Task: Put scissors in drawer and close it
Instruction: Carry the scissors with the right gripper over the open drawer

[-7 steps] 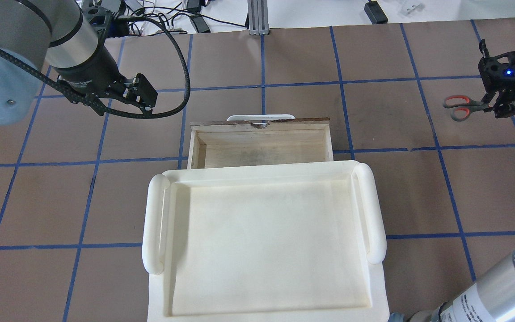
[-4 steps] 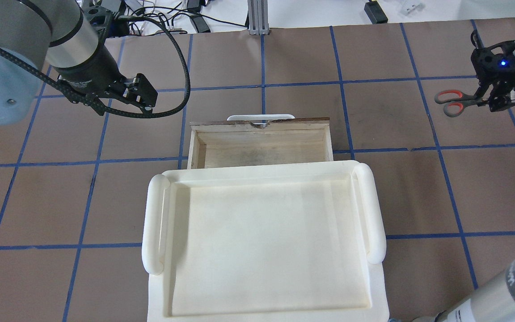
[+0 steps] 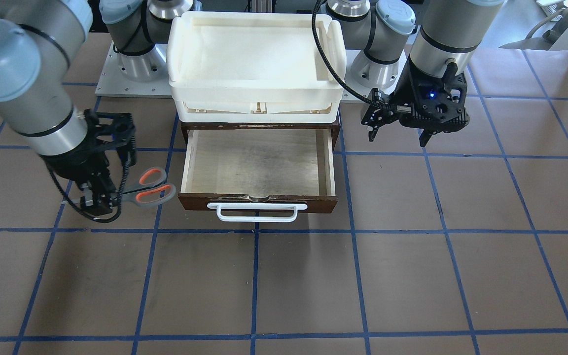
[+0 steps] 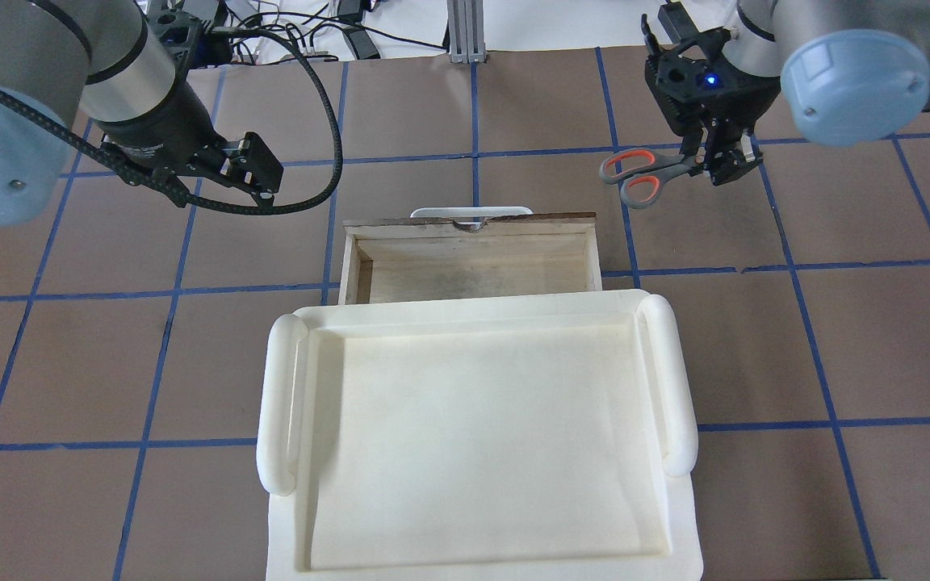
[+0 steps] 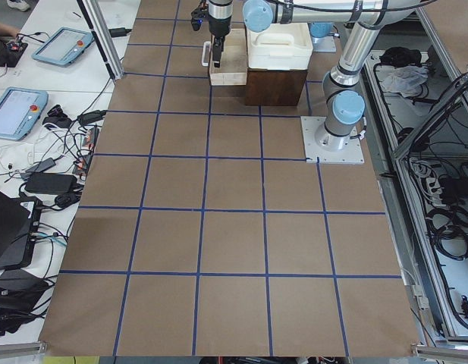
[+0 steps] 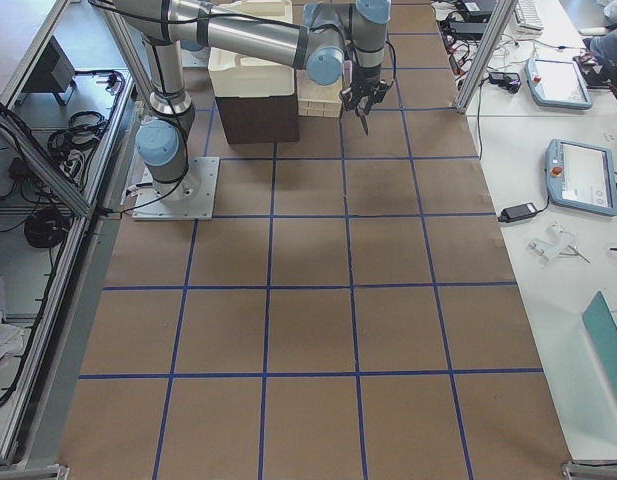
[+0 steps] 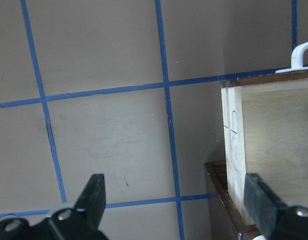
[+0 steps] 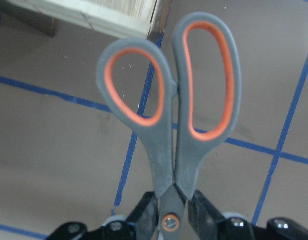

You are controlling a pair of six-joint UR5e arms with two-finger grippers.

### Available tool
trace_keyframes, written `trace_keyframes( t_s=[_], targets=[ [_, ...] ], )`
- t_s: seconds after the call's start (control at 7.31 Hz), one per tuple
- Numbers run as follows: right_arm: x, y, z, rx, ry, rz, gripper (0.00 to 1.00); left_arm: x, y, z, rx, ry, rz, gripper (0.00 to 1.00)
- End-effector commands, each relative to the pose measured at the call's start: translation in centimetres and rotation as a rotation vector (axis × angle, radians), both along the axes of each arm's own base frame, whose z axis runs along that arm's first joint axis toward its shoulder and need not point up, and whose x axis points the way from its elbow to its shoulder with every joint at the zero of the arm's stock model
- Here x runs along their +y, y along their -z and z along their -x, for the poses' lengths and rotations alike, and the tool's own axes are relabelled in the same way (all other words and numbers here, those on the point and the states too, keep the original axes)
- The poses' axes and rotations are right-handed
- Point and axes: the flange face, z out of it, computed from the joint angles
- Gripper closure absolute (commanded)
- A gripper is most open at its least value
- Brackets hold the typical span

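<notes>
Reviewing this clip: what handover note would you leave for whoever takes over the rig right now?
Right pincer: shut on the scissors near the pivot, handles toward the drawer, beside its front corner, not over it.
Left pincer: open, empty, at the drawer's other side.
Drawer: pulled open, empty, under the white tray.
Done: scissors grasped. Left: put them in, push drawer shut.

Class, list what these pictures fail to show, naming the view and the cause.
Blades of the grey-handled, orange-lined scissors: right wrist view, cut off by the picture's bottom edge.
Rear of the brown wooden drawer: overhead view, covered by the white plastic tray.
Left gripper: exterior left view, too small.
</notes>
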Motion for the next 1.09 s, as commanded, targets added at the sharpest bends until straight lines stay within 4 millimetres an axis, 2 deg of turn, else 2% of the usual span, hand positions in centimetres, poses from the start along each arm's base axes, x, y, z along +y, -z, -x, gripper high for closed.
trace_keyframes(
  t_s=[0.0, 0.14, 0.27, 0.55, 0.82, 0.96],
  targets=[
    [3.7, -1.4, -9.6, -0.025, 0.098, 0.004, 0.88, 0.2, -0.4, 0.0, 0.001, -0.002, 0.009, 0.0],
    [5.1, -1.4, -13.2, -0.03, 0.143, 0.002, 0.88, 0.2, -0.9, -0.3, -0.001, -0.005, 0.02, 0.0],
    [6.6, -1.1, -15.9, -0.031, 0.166, -0.006, 0.88, 0.1, -1.0, -0.6, -0.002, 0.007, 0.021, 0.0],
    [8.4, 0.6, -20.2, -0.016, 0.201, -0.032, 0.88, 0.2, -1.4, -0.6, -0.001, 0.032, 0.028, 0.0],
    [9.2, 3.0, -23.1, 0.002, 0.195, -0.065, 0.88, 0.3, -1.5, -0.5, 0.009, 0.033, 0.026, 0.0],
    [9.3, 4.1, -23.9, 0.013, 0.179, -0.08, 0.87, 0.1, -1.2, -0.6, 0.012, 0.032, 0.023, 0.0]
  ],
)
